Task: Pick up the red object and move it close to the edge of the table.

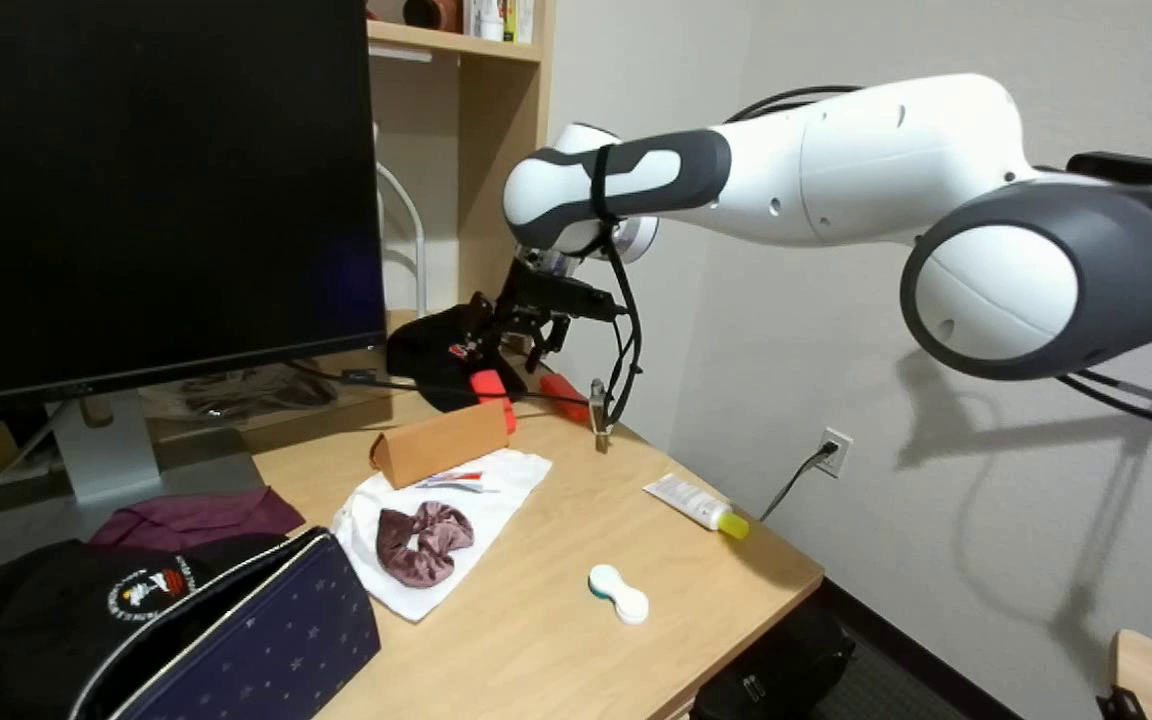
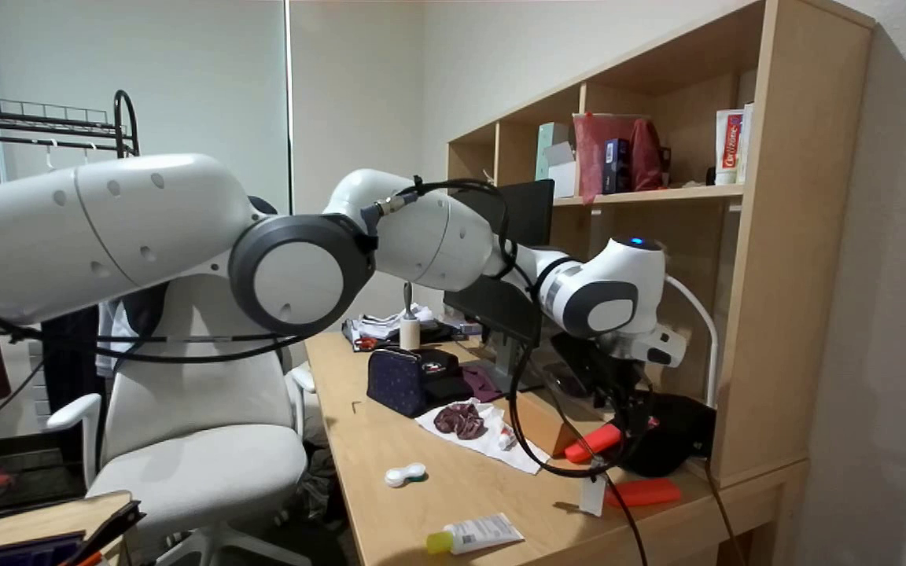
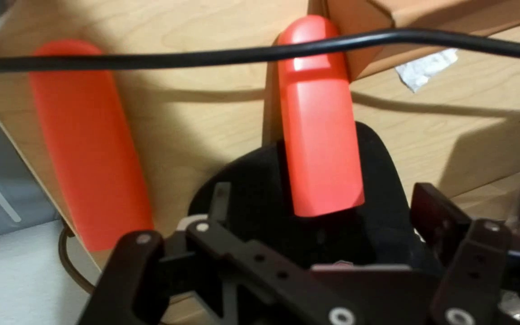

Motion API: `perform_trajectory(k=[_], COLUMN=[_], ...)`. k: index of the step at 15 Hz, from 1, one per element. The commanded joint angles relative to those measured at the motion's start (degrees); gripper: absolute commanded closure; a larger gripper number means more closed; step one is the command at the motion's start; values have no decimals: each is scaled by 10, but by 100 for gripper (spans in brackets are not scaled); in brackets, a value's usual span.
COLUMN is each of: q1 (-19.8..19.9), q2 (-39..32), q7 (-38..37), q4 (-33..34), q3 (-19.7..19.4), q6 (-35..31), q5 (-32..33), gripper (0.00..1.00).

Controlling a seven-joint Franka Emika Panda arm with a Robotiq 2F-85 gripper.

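The red bar [image 3: 322, 135], twelve o'clock from your gripper [image 3: 322, 201] in the wrist view, looks glossy, bevelled, one end rounded; the fingers stand wide apart, unclenched.

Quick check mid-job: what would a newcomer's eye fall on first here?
Probably the white arm, stretched over the table, large in both exterior views. Next, one bright red bar by the table's edge and a second bar partly over a black cap, below the open tool.

Wrist view: cable [image 3: 224, 57] hides strips of both red bars [image 3: 322, 140]; brown case [image 3: 431, 12] cropped.
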State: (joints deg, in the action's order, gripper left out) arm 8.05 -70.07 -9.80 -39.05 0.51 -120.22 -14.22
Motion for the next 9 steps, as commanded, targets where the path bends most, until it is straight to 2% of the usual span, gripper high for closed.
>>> perform_trajectory(k=[1, 5, 9], q1=[-27, -52, -68], q2=[-5, -19, -31], q7=[-38, -57, -47], q4=[-2, 8, 15], q3=[-37, -76, -95], q6=[-8, -8, -5], q5=[30, 51, 53], gripper=[0, 0, 0])
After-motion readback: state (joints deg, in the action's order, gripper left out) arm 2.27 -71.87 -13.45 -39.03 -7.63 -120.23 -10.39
